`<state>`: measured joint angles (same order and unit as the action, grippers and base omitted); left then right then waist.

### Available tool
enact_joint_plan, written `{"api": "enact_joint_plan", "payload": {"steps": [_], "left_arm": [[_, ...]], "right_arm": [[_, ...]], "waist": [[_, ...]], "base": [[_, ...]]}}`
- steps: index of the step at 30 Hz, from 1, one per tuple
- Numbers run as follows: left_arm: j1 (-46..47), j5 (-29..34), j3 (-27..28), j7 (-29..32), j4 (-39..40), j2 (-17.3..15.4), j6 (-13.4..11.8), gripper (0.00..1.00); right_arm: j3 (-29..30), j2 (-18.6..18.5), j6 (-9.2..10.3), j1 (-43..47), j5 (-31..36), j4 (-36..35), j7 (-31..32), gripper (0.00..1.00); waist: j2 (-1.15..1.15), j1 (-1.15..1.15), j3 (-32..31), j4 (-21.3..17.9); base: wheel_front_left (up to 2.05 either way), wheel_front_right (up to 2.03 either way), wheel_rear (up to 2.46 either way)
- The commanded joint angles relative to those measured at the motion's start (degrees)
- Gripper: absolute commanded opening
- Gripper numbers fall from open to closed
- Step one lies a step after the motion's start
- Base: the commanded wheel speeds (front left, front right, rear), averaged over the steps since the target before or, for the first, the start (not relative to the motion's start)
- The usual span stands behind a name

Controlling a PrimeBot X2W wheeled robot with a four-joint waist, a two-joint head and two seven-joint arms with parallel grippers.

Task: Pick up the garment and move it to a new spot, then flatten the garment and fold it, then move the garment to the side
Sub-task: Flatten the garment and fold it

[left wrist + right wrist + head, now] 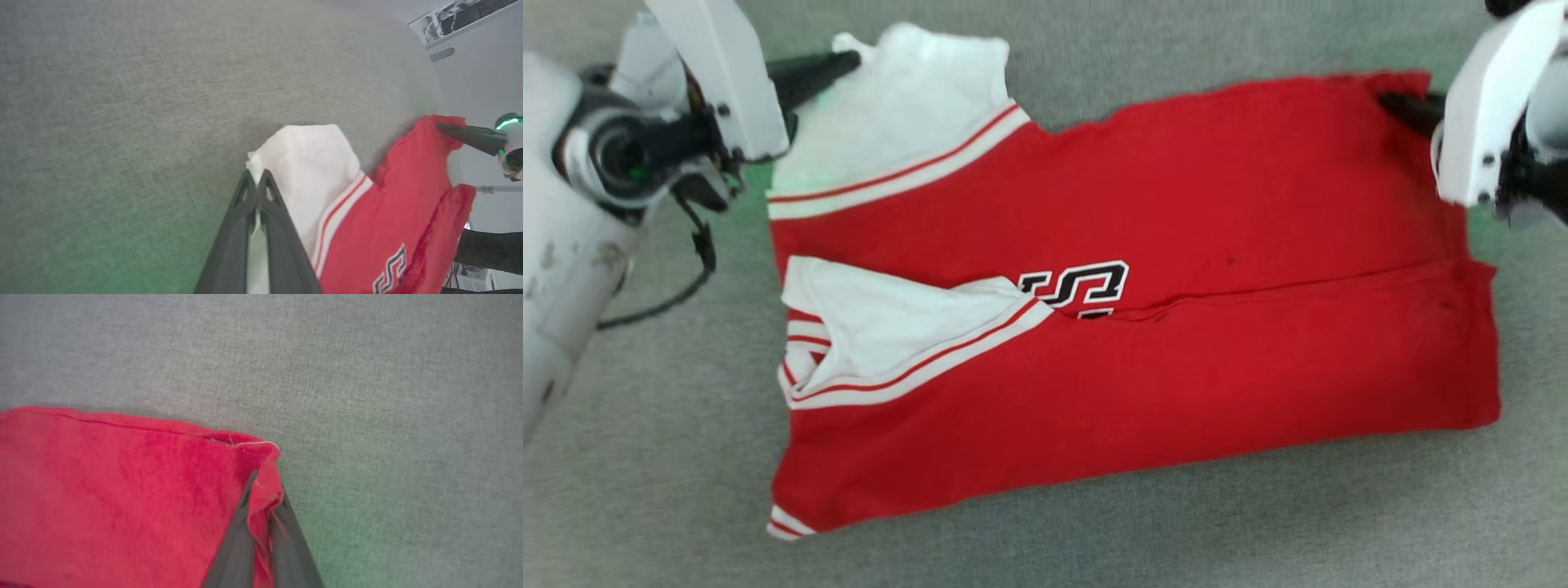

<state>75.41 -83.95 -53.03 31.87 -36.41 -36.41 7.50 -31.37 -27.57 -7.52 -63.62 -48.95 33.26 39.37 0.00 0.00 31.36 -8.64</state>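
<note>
Soft red garment point(1135, 367) on grey woven worktop point(1094, 539), white sleeve point(310, 163) pinched by left pincer point(256, 176) (clenched), hem corner point(261, 455) gripped by right pincer point(265, 488).

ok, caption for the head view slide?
Partly folded red T-shirt on grey fabric surface; left gripper pinches its white sleeve, right gripper its far red corner.

Matt cloth shirt point(1176, 367) on a coarse grey surface point(1094, 539).
I see soft knit fabric, the red slightly fuzzy, the white sleeves smoother; the surface looks like rough woven textile; the fingers point(229, 249) are dark matt plastic, the arm shells point(719, 73) smooth white plastic with a faint sheen.
</note>
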Motion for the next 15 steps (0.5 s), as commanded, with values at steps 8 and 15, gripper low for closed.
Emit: {"api": "enact_joint_plan", "payload": {"steps": [8, 15], "left_arm": [[-10.3, -3.9, 1.2, -5.8, 19.9, -6.1, -0.1, 0.0], [-21.9, -4.0, 1.0, -13.3, 36.1, -13.8, -0.1, 0.0]], "right_arm": [[-0.8, -7.9, 0.07, 9.9, -8.1, -8.5, -2.7, 0.0], [1.8, -15.7, 0.08, 22.0, -13.4, -17.7, -4.8, 0.0]], "waist": [[0.0, 0.0, -13.6, 5.2], [0.0, 0.0, -16.3, 7.2]], "base": [[0.0, 0.0, 0.0], [0.0, 0.0, 0.0]]}}
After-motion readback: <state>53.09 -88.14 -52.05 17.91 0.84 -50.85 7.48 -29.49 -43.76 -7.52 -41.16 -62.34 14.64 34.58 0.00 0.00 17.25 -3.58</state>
